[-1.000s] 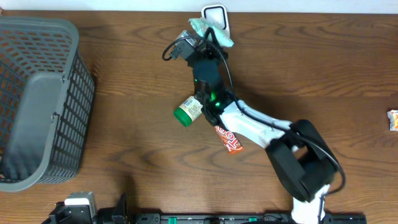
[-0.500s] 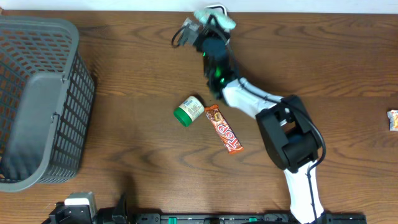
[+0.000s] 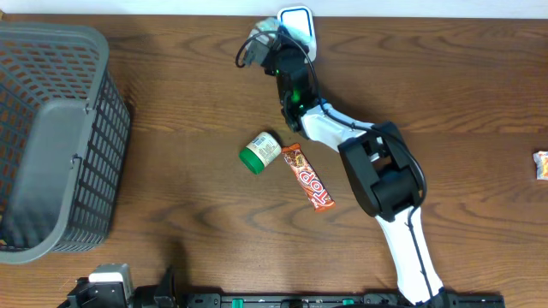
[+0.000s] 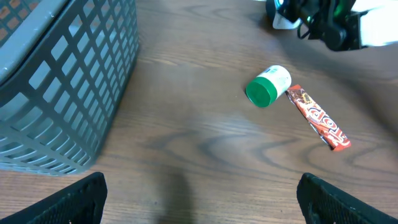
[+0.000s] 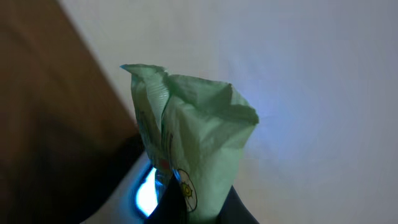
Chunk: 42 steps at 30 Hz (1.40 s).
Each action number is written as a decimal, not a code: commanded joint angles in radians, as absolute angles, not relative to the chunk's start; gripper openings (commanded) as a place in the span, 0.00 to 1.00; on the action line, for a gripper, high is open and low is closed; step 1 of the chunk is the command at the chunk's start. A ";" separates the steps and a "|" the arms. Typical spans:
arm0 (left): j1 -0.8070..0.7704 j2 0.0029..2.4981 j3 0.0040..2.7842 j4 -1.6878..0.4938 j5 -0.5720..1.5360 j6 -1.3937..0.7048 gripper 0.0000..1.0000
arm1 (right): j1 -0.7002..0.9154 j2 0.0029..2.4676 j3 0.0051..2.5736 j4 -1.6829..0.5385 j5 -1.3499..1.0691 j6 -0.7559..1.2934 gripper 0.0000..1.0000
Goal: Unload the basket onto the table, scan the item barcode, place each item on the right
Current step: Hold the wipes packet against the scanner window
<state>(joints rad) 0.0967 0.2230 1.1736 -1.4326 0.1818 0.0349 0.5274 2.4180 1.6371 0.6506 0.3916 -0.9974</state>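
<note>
The pale green packet (image 5: 193, 130) is pinched at its lower end in my right gripper (image 5: 199, 208), whose jaws are clamped tight on it. It stands up out of my fingers, crumpled at the top. Just beneath it, beside those fingers, the scanner (image 3: 297, 17) glows blue at the far edge of the counter (image 3: 445, 94). My left gripper (image 4: 202, 202) is spread wide with nothing between its fingers, hovering above the counter. Ahead of it and to the right lie a green-capped bottle (image 4: 268, 86) on its side and a candy bar (image 4: 318, 118), just beside each other. The basket (image 4: 68, 81) stands ahead to its left.
</note>
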 commanded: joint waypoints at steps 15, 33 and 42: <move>0.101 0.220 1.177 -1.431 0.191 0.051 0.98 | 0.499 2.429 1.666 0.641 0.308 -1.008 0.01; 0.101 0.220 1.177 -1.431 0.191 0.051 0.98 | 0.485 2.440 1.666 0.599 0.226 -1.029 0.01; 0.101 0.220 1.177 -1.431 0.191 0.051 0.98 | 0.479 2.441 1.666 0.707 0.195 -1.030 0.01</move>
